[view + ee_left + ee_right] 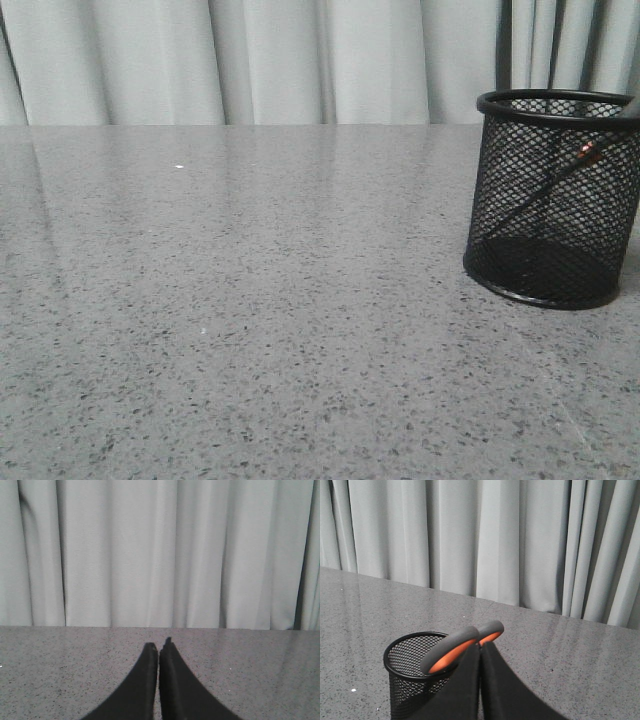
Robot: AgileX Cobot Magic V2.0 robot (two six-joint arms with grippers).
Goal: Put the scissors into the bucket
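The black wire-mesh bucket [500,160] stands upright at the right edge of the grey table. The scissors [548,188] lean slantwise inside it, blades down, with orange showing near the rim. In the right wrist view the dark grey, orange-lined handle loops [449,649] stick out over the rim of the bucket [402,685], just past my fingertips. My right gripper [480,646] is shut and holds nothing, close beside the bucket. My left gripper [158,646] is shut and empty, low over bare table. Neither gripper shows in the front view.
The speckled grey table [250,300] runs back to a pale pleated curtain [300,60]. The bucket is cut by the front view's right edge.
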